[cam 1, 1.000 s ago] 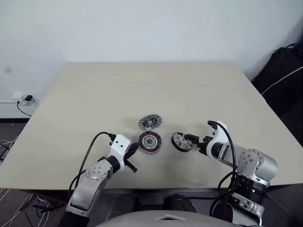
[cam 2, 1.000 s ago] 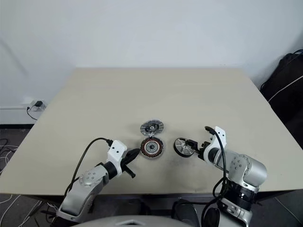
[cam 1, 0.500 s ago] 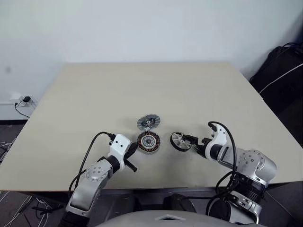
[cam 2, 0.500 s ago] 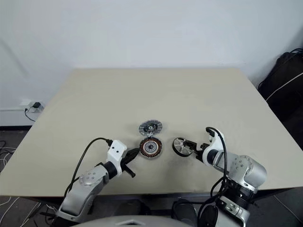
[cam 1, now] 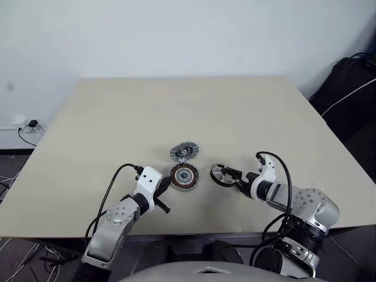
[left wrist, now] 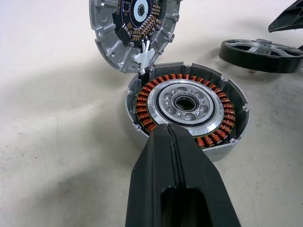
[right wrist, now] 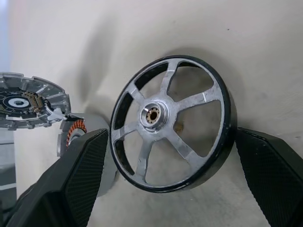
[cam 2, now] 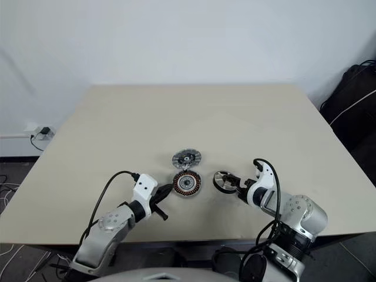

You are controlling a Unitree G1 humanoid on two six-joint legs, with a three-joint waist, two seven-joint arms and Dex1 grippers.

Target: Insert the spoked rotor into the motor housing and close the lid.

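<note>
Black-rimmed rotor (right wrist: pixel 173 124) sits between the right pincer's (cam 1: pixel 234 178) wide-spread fingers, on the bench (cam 1: pixel 176 111). Left pincer (left wrist: pixel 171 142), clamped shut and empty, points at the housing (left wrist: pixel 187 106).

A pale beige tabletop (cam 1: pixel 176 111) stands against a plain white wall (cam 1: pixel 176 35). At the far left, low on the wall, a white socket (cam 1: pixel 23 121) holds a dark plug with trailing cables. At the far right sits a black bag (cam 1: pixel 349 94). Dark grey floor (cam 1: pixel 12 161) flanks the tabletop.
</note>
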